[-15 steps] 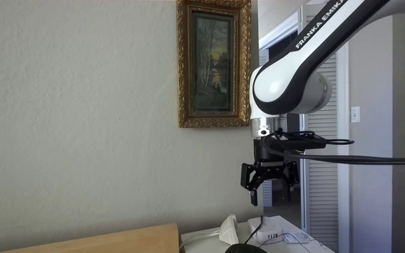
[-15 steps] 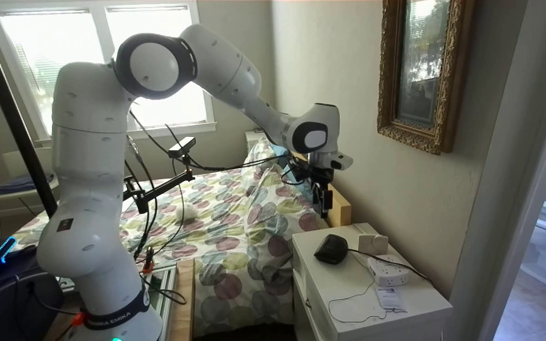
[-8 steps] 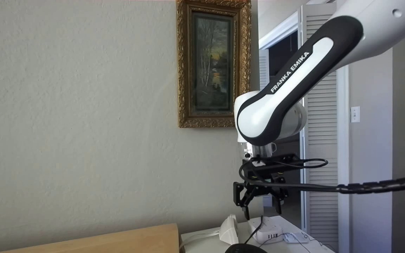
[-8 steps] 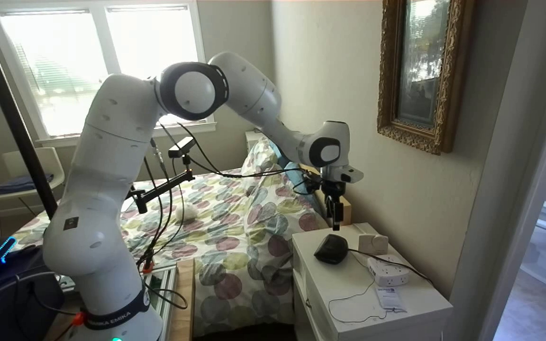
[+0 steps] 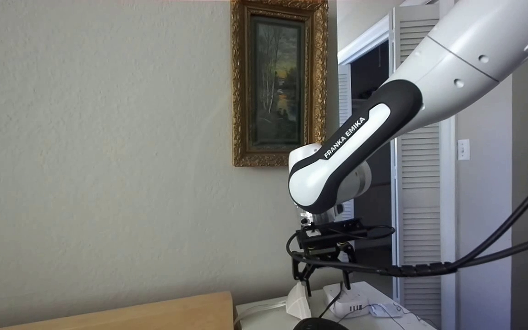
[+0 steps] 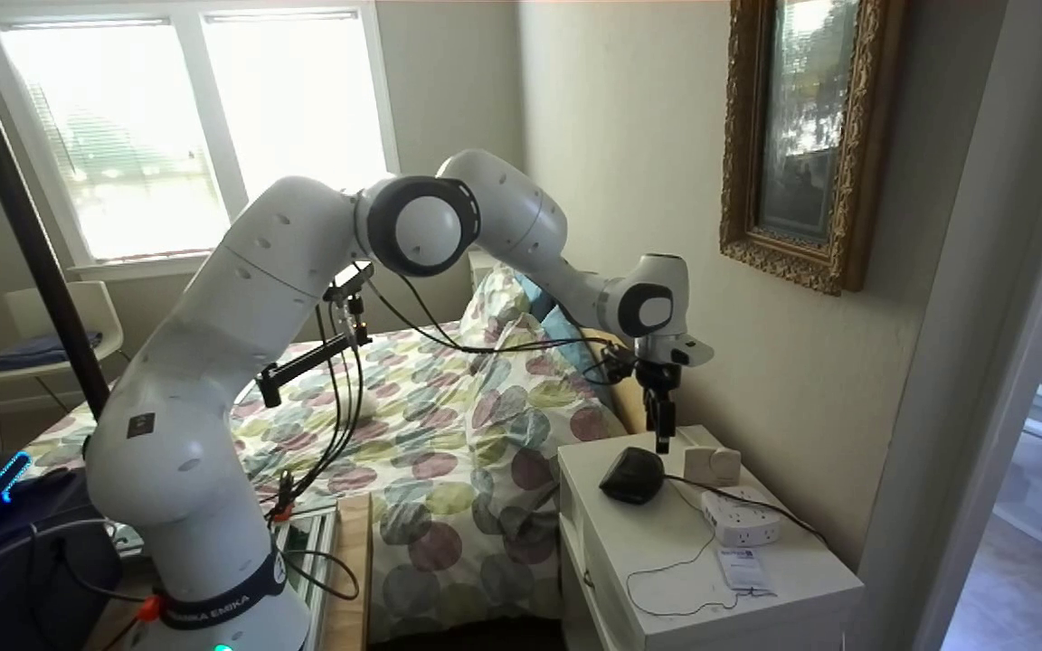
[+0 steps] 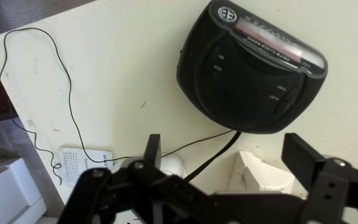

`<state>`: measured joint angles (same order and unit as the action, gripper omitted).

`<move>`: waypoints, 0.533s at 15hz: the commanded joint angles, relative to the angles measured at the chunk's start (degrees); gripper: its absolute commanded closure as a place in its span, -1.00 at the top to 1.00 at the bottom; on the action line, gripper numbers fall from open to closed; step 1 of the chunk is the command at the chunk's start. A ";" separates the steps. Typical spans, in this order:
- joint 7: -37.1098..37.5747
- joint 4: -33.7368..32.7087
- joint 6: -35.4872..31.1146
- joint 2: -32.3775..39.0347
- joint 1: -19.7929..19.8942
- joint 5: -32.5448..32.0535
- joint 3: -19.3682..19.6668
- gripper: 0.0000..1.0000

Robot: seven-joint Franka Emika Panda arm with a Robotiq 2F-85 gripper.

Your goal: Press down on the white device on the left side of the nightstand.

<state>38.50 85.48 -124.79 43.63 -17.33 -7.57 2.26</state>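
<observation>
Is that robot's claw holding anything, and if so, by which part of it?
Nothing is held: the gripper is open, its fingers wide apart.

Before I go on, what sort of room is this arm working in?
Most likely a bedroom: there is a bed, a white nightstand beside it, and an AM/FM clock radio on the nightstand's top.

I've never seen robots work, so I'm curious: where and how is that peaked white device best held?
Grip the white device just below its peak, probably from above: it stands upright, narrowing upward, and the nearby clock radio and power strip might hinder a sideways approach.
</observation>
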 commanded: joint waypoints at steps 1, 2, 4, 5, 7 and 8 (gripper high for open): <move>0.04 -1.01 0.31 0.67 -0.27 0.17 0.23 1.00; 0.08 -1.44 0.41 0.95 -0.32 0.17 0.26 1.00; 0.12 -1.76 0.69 1.03 -0.35 0.15 0.29 1.00; 0.12 -1.92 0.83 1.03 -0.34 0.15 0.30 1.00; -0.08 -2.65 -0.18 2.02 -0.49 -0.28 0.38 1.00; -0.19 -3.75 0.14 2.89 -0.39 -0.02 0.24 1.00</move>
<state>38.61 83.73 -124.13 44.59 -17.53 -7.58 2.44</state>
